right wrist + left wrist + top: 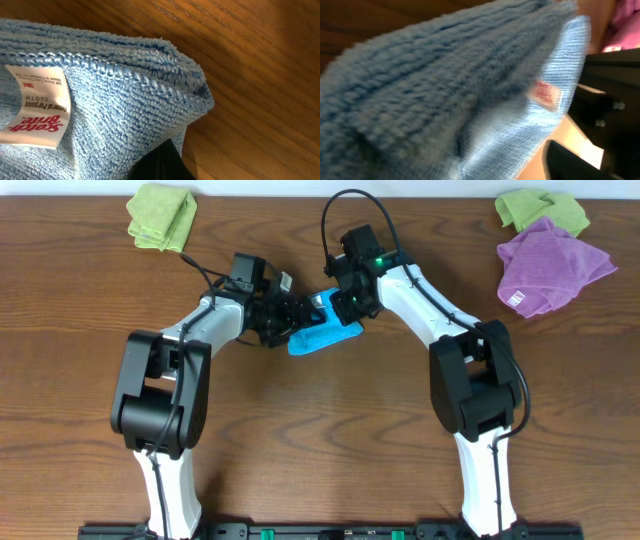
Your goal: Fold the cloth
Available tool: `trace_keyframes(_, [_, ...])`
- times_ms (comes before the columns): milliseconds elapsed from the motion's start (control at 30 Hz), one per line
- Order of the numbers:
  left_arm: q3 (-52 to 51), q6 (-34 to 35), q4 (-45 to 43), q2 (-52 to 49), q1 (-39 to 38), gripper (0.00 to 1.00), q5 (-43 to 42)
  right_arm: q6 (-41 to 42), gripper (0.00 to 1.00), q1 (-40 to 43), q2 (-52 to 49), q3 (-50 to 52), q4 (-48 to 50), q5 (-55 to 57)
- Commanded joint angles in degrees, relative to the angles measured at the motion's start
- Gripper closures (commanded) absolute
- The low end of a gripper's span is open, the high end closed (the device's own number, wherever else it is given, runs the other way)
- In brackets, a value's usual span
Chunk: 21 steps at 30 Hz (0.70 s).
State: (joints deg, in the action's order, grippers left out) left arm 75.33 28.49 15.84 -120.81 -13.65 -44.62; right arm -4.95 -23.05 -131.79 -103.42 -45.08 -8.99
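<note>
The sky-blue terry cloth (322,337) lies bunched in a small folded bundle at the middle of the wooden table. My left gripper (290,315) is at its left end and my right gripper (346,304) at its upper right end; both look shut on it. In the left wrist view the cloth (445,90) fills the frame, blurred and very close, with its tag (545,94) at the right and one black finger (570,160) below. In the right wrist view the cloth (115,110) drapes over a black finger (160,162), with the white tag (37,107) at the left.
A lime-green cloth (162,215) lies at the back left. Another lime-green cloth (540,208) and a purple cloth (550,262) lie at the back right. The purple cloth also shows in the left wrist view (625,25). Bare wood (260,75) surrounds the bundle.
</note>
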Motion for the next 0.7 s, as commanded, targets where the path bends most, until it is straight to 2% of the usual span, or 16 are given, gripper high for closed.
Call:
trace_keyframes(0, [-1.38, 0.52, 1.03, -4.26, -0.63, 0.41, 4.59, 0.85, 0.99, -0.35, -0.68, -0.24, -0.37, -0.26])
trace_keyframes(33, [-1.38, 0.52, 1.01, -4.26, -0.63, 0.49, 4.59, 0.85, 0.99, -0.33, -0.68, -0.24, -0.46, -0.26])
trace_keyframes(133, [-1.38, 1.11, 0.98, -4.26, -0.50, 0.89, 4.94, 0.83, 0.99, -0.33, -0.68, -0.24, -0.79, -0.26])
trace_keyframes(167, [-1.38, 1.75, 0.96, -4.26, -0.50, 0.94, 5.42, 0.83, 0.99, -0.33, -0.66, -0.24, -0.92, -0.24])
trace_keyframes(333, [-1.31, 2.51, -0.28, -4.22, -0.02, 0.94, 5.53, 0.81, 0.99, -0.15, -0.66, -0.87, -2.75, 2.40])
trace_keyframes(467, [-0.66, 4.90, -4.96, -3.98, 2.29, 0.94, 1.18, 0.81, 0.99, 0.42, 0.02, -3.43, -6.19, 8.52])
trace_keyframes(667, [6.67, 7.78, -8.59, -1.92, 7.80, 0.94, -1.97, 0.37, 0.99, 2.49, 3.93, -7.67, -8.52, 8.79])
